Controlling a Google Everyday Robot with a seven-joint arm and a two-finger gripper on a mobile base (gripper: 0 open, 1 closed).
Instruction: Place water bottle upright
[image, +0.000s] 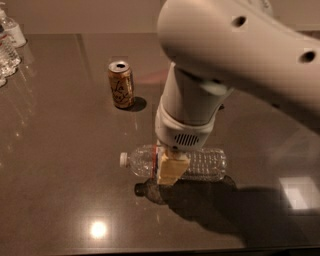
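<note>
Camera view
- Landmark: gold drink can (121, 84), upright on the dark glossy surface (60, 165), its top opened.
- Water bottle (205, 164): nearer the camera than the can and a little right of it. It lies on its side, long axis running left to right.
- Bottle cap (123, 159): white, at the bottle's left end, almost straight below the can in the picture.
- Label band (154, 161): narrow orange-red strip just right of the bottle's shoulder, partly covered by the gripper.
- Bottle base: the ribbed clear end, pointing right, away from the can.
- Gripper (167, 167): comes down from above onto the bottle's left-middle part, nearer the camera than the can and to its right.
- Jaws: clamped across the bottle. One cream finger (170, 171) lies flat against the near side; the other is hidden behind the bottle.
- Shadow (150, 191): dark patch on the surface below the bottle, set slightly apart from its lower edge.
- Arm (240, 55): large white casing well right of the can, filling the upper right.
- Wrist (187, 117): white cylinder with a vent grille, directly above the bottle.
- Other bottles (9, 47): clear, white-labelled, well left of the can at the frame edge.
- Light spot (98, 229): bright reflection on the surface, far in front of the can.
</note>
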